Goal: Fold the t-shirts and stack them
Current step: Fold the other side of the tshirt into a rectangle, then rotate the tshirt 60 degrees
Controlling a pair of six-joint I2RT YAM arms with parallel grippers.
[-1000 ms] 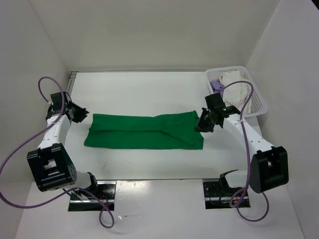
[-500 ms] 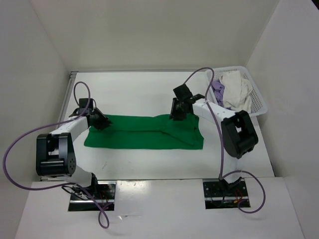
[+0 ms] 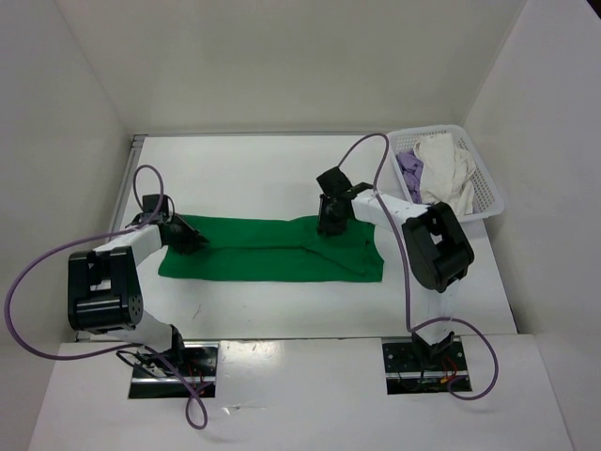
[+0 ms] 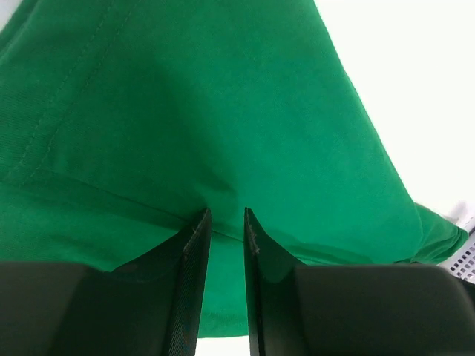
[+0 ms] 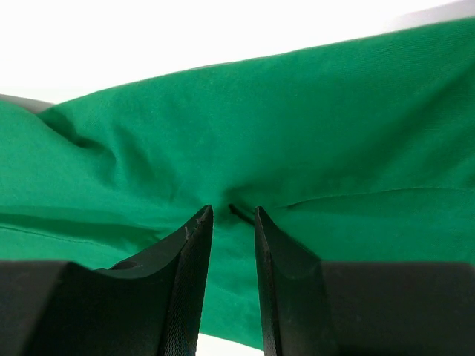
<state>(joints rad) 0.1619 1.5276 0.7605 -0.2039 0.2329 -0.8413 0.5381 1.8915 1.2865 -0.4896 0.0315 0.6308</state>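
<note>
Top external view: I see the green t-shirt (image 3: 272, 248) spread mid-frame on the white table (image 3: 244, 169). The left gripper (image 3: 185, 235) is at its left end and the right gripper (image 3: 329, 223) on its upper edge. Both jaws are narrowly parted against cloth; I cannot tell if they grasp it. White walls surround.

White table (image 3: 272, 169), plain white walls (image 3: 282, 66)
</note>
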